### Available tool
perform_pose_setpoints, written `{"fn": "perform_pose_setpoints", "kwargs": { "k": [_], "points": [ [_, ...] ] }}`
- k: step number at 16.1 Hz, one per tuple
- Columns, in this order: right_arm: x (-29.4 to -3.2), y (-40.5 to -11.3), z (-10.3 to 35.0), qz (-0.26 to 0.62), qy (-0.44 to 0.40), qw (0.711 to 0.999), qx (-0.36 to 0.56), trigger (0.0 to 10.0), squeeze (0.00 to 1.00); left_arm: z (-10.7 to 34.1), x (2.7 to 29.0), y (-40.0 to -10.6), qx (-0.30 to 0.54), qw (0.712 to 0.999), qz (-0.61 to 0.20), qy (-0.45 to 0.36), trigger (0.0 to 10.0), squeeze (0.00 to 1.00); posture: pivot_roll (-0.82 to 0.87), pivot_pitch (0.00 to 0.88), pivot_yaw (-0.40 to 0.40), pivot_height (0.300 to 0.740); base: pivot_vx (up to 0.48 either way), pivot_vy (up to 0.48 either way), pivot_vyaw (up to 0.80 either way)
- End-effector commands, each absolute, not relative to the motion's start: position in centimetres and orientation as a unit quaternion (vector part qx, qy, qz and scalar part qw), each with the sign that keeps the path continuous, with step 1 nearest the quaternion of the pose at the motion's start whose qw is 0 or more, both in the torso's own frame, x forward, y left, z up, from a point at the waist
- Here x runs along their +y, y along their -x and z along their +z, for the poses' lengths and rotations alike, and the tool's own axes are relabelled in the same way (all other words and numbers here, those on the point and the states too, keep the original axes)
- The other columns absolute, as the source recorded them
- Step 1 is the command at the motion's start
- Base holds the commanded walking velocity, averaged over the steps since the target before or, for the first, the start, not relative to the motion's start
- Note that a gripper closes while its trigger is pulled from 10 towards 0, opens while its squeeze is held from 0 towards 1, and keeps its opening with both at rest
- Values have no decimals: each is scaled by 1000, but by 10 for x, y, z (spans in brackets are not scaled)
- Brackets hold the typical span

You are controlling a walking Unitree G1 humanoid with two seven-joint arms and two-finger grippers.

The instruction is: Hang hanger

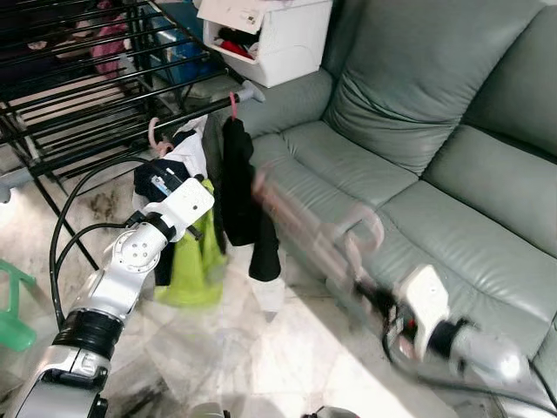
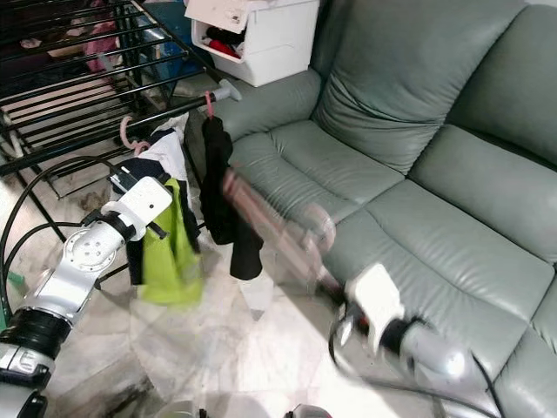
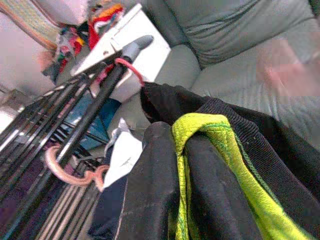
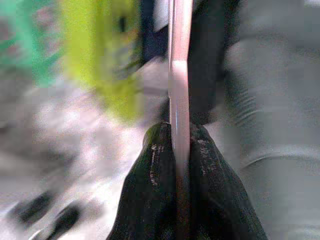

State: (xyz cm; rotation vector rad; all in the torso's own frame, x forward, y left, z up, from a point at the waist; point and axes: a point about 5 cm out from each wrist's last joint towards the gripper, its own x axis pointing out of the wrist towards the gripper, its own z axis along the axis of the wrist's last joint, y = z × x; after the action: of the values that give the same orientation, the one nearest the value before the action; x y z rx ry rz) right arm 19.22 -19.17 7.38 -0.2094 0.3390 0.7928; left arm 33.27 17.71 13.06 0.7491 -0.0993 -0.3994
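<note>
A grey-green leather sofa (image 1: 452,183) stands on pale marble floor (image 1: 261,348) beside a black metal drying rack (image 1: 96,104); a white plastic bin (image 1: 278,35) holds clothes. The right gripper (image 4: 179,150) clamps a pink plastic hanger (image 1: 305,226) in front of the sofa. The left gripper (image 1: 165,183) sits among hung garments; I cannot tell its finger state.

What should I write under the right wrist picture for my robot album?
The right gripper pinches a pink hanger, with blurry green and black clothes beyond.

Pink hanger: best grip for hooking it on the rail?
Hanger: pinch its thin bar near the middle, close to the base of the hook, as the right gripper does, leaving the hook free. Come at the rail from the sofa side.
</note>
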Motion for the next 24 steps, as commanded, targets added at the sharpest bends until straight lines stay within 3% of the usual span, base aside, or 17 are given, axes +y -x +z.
{"fn": "perform_pose_setpoints", "kwargs": {
  "k": [1, 7, 10, 13, 16, 20, 21, 22, 24],
  "points": [
    [-186, -186, 75, 413, 100, 889, 169, 10000, 0, 140, 173, -335, -81, 905, -198, -368, 10000, 0, -59, 0, 8, 740, 0, 0, 0],
    [-187, -188, 75, 412, 106, 889, 170, 10000, 0, 140, 162, -324, -126, 894, -257, -343, 10000, 0, -58, 0, 3, 740, 0, 0, 0],
    [-188, -202, 90, 381, 126, 909, 115, 10000, 0, 132, 178, -333, -99, 886, -209, -402, 10000, 0, -59, 0, 3, 740, 0, 0, 0],
    [-187, -200, 91, 386, 126, 907, 107, 10000, 0, 130, 178, -336, -88, 885, -214, -403, 10000, 0, -66, 0, 6, 740, 0, 0, 0],
    [-185, -188, 86, 421, 108, 891, 129, 10000, 0, 121, 184, -338, -65, 880, -191, -431, 10000, 0, -69, 0, 8, 740, 0, 0, 0],
    [-187, -163, 88, 508, 48, 839, 188, 10000, 0, 119, 185, -339, -63, 879, -182, -436, 10000, 0, -69, 0, 8, 740, 0, 0, 0],
    [-190, -164, 91, 510, 50, 838, 188, 10000, 0, 119, 185, -339, -63, 879, -183, -435, 10000, 0, -69, 0, 8, 740, 0, 0, 0],
    [-199, -174, 97, 484, 57, 858, 162, 10000, 0, 118, 186, -339, -62, 879, -182, -436, 10000, 0, -69, 0, 8, 740, 0, 0, 0],
    [-202, -178, 104, 474, 47, 867, 146, 10000, 0, 117, 188, -338, -60, 879, -181, -438, 10000, 0, -67, 0, 7, 740, 0, 0, 0]
  ]
}}
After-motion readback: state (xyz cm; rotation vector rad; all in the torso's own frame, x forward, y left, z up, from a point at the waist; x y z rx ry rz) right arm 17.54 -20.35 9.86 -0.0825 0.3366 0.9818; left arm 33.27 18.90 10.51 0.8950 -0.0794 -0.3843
